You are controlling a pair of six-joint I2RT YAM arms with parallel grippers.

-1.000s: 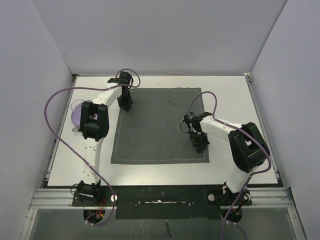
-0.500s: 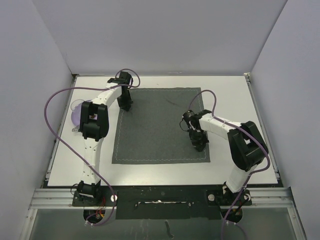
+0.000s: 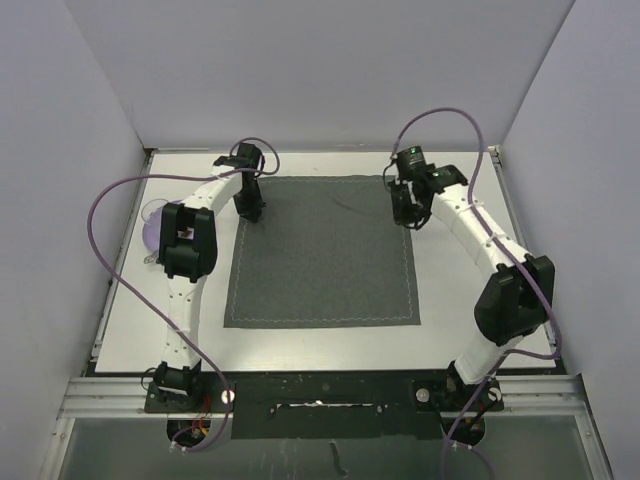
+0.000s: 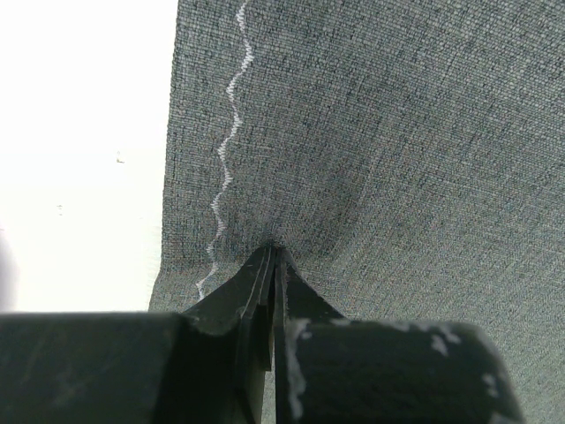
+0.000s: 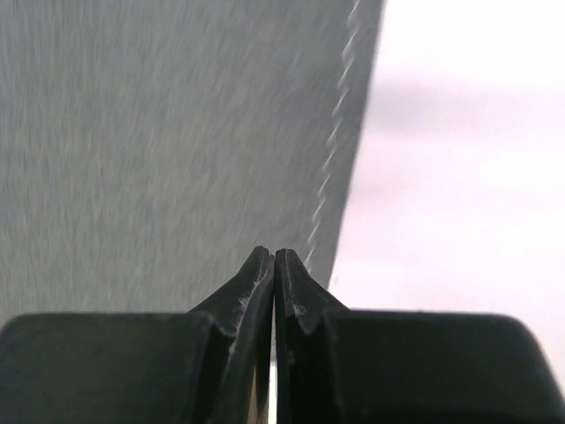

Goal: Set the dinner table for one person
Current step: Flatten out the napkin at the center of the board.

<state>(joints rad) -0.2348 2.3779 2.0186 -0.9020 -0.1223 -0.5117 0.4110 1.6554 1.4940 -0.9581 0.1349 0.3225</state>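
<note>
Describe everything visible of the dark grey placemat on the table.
The placemat is a near-square piece of dark grey woven cloth with a pale zigzag seam along its edges. It lies flat on the white dinner table. Near its far left corner the shut left gripper presses into it, and the cloth puckers there. The shut right gripper is over its right edge near the far corner; contact cannot be told.

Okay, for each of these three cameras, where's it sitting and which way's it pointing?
Top external: above, behind the robot, looking down on dinner table, placemat, left arm, right arm.
Left wrist: on that arm, looking down past its shut left claw at the placemat's left edge.
Right wrist: likewise, past the shut right claw, at the right edge.
Shared: the placemat's stitching.
</note>
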